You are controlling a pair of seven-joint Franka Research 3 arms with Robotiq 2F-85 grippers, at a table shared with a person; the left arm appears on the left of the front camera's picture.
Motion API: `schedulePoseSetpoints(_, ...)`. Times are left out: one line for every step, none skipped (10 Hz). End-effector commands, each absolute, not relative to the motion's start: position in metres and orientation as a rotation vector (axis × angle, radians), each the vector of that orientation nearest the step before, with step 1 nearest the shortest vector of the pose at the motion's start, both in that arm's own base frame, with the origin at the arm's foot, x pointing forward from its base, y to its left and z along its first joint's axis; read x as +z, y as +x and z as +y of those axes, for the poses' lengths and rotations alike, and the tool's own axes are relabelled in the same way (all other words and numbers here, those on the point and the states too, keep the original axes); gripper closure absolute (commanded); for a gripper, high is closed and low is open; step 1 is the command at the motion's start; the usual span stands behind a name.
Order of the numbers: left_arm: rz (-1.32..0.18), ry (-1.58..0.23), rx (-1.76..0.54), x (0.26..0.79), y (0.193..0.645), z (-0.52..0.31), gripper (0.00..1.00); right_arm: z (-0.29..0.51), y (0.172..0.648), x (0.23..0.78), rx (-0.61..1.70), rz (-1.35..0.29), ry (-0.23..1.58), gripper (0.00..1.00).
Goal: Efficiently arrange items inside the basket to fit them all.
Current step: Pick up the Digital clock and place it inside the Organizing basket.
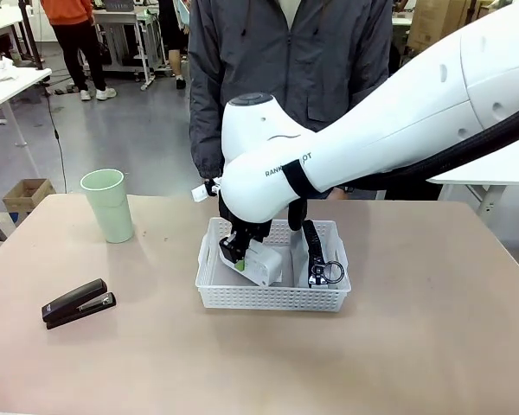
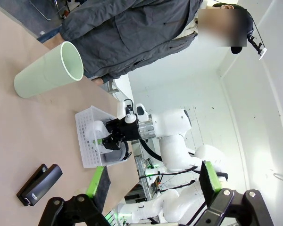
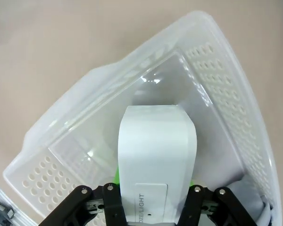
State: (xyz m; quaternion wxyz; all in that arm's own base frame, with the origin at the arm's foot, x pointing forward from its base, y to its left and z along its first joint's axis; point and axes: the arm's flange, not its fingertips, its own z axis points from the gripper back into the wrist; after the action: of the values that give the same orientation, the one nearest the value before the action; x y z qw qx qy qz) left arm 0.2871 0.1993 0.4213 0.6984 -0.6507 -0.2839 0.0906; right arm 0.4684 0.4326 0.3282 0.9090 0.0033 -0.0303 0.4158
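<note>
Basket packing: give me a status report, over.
Right gripper shut on white box, inside basket. Left gripper open, empty. Pouch beside box in basket; stapler, cup outside on table.

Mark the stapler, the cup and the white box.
stapler (image 1: 78, 303): front view, middle of its black body.
cup (image 1: 109, 210): front view, middle of its side wall.
box (image 3: 156, 150): right wrist view, middle of its white face.

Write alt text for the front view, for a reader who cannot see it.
The right end effector holds a white box inside the white basket, beside a grey pouch. Left of it on the table, a pale green cup stands upright and a black stapler lies nearer the camera. A person stands behind.
</note>
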Motion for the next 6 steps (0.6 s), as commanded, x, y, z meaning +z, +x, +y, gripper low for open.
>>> schedulePoseSetpoints(-0.646, -1.455, 0.181, 0.4226, 0.2857, 0.1988, 0.00, 0.4202, 0.4692, 0.3273, 0.870, -0.080, 0.019, 0.50)
schedulePoseSetpoints(-0.646, -1.455, 0.181, 0.4226, 0.2857, 0.1988, 0.00, 0.4192, 0.4693, 0.3287, 0.865, -0.087, 0.018, 0.50)
schedulePoseSetpoints(-0.646, -1.455, 0.181, 0.4226, 0.2857, 0.1988, 0.00, 0.4194, 0.4692, 0.3282, 0.869, -0.087, 0.019, 0.50)
schedulePoseSetpoints(-0.646, -1.455, 0.181, 0.4226, 0.2857, 0.1988, 0.00, 0.4191, 0.4691, 0.3284, 0.876, -0.090, 0.021, 0.50)
schedulePoseSetpoints(-0.646, -1.455, 0.181, 0.4226, 0.2857, 0.1988, 0.00, 0.4193, 0.4697, 0.3279, 0.874, -0.076, 0.011, 0.50)
schedulePoseSetpoints(-0.646, -1.455, 0.181, 0.4226, 0.2857, 0.1988, 0.00, 0.4188, 0.4697, 0.3279, 0.879, -0.075, 0.017, 0.00)
